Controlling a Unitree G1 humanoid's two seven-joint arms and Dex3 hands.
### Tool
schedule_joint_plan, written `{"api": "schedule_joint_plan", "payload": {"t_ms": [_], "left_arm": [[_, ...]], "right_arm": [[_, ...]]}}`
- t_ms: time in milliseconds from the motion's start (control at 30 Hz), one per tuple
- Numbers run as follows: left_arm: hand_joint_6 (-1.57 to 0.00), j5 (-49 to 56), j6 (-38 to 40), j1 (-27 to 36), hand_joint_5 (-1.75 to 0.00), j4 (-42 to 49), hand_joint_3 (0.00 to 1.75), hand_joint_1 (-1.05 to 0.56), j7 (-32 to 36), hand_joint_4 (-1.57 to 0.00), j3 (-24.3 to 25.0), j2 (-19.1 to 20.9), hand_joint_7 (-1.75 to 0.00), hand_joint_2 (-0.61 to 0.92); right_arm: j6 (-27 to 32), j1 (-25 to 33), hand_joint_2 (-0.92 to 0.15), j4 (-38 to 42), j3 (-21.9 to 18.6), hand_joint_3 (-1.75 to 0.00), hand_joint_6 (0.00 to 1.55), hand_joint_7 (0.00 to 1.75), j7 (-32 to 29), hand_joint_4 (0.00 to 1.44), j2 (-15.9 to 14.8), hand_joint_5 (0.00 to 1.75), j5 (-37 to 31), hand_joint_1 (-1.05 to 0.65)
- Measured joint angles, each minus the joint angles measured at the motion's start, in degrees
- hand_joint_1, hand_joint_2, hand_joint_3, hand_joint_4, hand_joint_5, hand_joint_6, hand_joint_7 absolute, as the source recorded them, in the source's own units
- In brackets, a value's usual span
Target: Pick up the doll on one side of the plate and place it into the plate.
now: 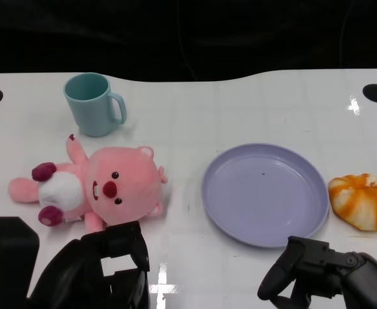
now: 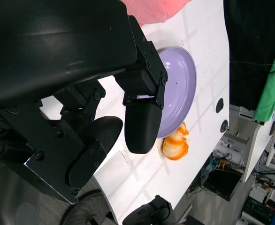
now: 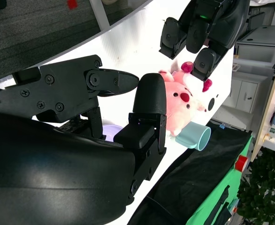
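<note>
Left hand (image 1: 105, 267) partly out of frame

Pink plush doll and lavender plate on the white table.

The doll (image 1: 101, 190), a pink plush animal with a white belly, maroon paws, a red nose and small dark eyes, lay on its back with its head toward the plate and its limbs spread away from it. It rested on the table well apart from the plate, not touching it. The plate (image 1: 264, 193), round, shallow and pale lavender with a raised rim, sat flat and upright with nothing in it apart from a tiny dark speck near its centre. The left wrist view showed the plate's (image 2: 184, 89) rim and only an edge of the doll (image 2: 156, 9).
</note>
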Motion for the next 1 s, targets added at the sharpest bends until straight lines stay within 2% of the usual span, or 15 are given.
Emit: {"api": "schedule_joint_plan", "payload": {"t_ms": [1000], "left_arm": [[-0.79,0.0,-0.5,0.0,-1.75,0.5,1.59,-0.13,-0.2,-0.94,0.0,0.0,-1.71,0.28]], "right_arm": [[0.0,0.0,-0.92,0.0,0.0,-0.35,0.59,1.29,0.0,0.66,0.0,1.59,0.0,-0.25]]}}
